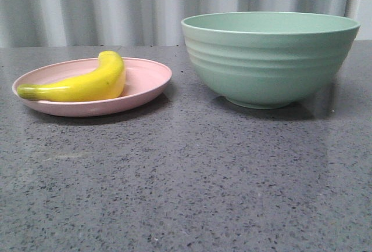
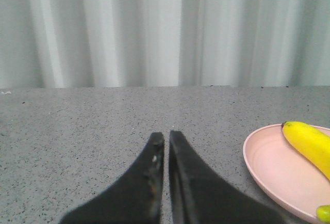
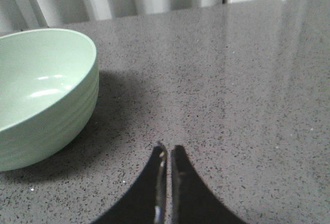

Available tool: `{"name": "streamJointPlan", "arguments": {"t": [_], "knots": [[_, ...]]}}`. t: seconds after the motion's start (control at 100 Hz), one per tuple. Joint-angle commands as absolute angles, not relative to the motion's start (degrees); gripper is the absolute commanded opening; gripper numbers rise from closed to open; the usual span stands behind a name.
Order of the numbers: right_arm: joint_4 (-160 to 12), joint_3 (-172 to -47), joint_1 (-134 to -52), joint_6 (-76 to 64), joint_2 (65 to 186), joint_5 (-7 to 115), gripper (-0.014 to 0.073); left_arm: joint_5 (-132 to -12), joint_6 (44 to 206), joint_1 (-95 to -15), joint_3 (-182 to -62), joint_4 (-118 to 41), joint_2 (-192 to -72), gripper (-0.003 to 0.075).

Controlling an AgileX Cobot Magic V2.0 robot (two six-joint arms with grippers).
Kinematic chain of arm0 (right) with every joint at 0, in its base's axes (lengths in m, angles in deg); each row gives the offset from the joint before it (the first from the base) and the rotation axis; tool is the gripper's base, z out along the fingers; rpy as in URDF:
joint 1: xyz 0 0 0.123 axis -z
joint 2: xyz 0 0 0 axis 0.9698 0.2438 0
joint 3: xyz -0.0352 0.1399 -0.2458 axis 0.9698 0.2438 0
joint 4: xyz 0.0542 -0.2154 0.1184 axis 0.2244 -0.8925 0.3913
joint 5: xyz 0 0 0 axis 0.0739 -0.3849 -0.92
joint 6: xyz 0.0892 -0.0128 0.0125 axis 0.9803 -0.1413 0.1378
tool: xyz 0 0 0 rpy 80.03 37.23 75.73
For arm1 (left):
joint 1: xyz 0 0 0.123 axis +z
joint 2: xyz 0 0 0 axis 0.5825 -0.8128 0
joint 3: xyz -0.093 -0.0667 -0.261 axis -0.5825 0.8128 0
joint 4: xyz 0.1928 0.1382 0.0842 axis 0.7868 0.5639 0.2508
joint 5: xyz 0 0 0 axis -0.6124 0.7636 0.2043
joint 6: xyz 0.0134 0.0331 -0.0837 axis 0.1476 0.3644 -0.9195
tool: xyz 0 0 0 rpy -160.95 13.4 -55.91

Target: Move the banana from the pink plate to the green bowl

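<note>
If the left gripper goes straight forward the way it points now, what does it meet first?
Probably nothing: ahead of the left gripper lies only bare table up to the curtain. The pink plate sits off to one side.

I see a glossy yellow curved banana (image 1: 87,83) with a greenish stem end on a pale pink round plate (image 1: 145,81). The deep ridged bowl (image 1: 270,57) is pale mint-green. The tabletop (image 1: 186,182) is grey with dark speckles. Both pincers, left (image 2: 166,137) and right (image 3: 168,150), are black.

The left wrist frame's right edge cuts off the pink plate (image 2: 273,167) and banana (image 2: 311,144); the right wrist frame's left edge crops the green bowl (image 3: 46,95).
</note>
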State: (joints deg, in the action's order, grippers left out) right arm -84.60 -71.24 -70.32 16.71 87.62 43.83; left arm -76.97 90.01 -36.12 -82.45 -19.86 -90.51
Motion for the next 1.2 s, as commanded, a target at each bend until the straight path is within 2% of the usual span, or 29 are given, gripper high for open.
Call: {"name": "streamJointPlan", "arguments": {"t": [0.0, 0.09, 0.13, 0.18, 0.28, 0.33, 0.44, 0.56, 0.85, 0.93, 1.05, 1.19], "knots": [[-84.2, -75.2, -70.2, 16.2, 91.8, 47.7, -0.0072, -81.6, 89.6, -36.0, -86.1, -20.5, -94.5, -0.0018], [-83.4, -75.4, -70.2, 16.2, 93.8, 50.2, -0.0072, -82.2, 89.6, -36.0, -87.2, -20.5, -97.3, 0.0004], [-83.4, -75.4, -70.2, 16.2, 94.2, 50.2, -0.0072, -83.2, 89.6, -36.0, -87.3, -20.5, -98.0, 0.0052], [-83.4, -75.4, -70.2, 16.2, 94.7, 50.0, -0.0072, -84.8, 89.6, -36.0, -87.3, -20.5, -98.7, 0.0141], [-83.4, -75.4, -70.2, 16.2, 94.8, 48.4, -0.0072, -89.3, 89.6, -36.0, -87.3, -20.5, -99.5, 0.0373], [-83.4, -75.4, -70.2, 16.2, 94.8, 47.7, -0.0072, -91.5, 89.6, -36.0, -87.3, -20.6, -99.9, 0.0426], [-83.4, -75.3, -70.2, 16.2, 94.8, 47.5, -0.0072, -93.8, 89.6, -36.0, -87.6, -20.6, -101.2, 0.0419], [-83.4, -75.3, -70.2, 16.2, 94.8, 47.5, -0.0072, -90.2, 89.6, -37.7, -89.8, -20.6, -104.2, 0.0405], [-83.4, -75.3, -70.2, 16.2, 94.8, 47.5, -0.0072, -83.6, 89.7, -51.0, -100.2, -20.1, -117.8, 0.0405], [-83.4, -75.3, -70.2, 16.2, 94.8, 47.5, -0.0072, -81.9, 89.6, -54.8, -103.2, -20.1, -122.3, 0.0419], [-83.4, -75.3, -70.2, 16.2, 94.8, 47.5, -0.0072, -81.4, 89.6, -59.6, -107.0, -20.1, -128.3, 0.0482], [-83.4, -75.3, -70.2, 16.2, 94.8, 47.5, -0.0072, -78.6, 89.6, -63.3, -111.0, -21.6, -134.3, 0.0486]]}}
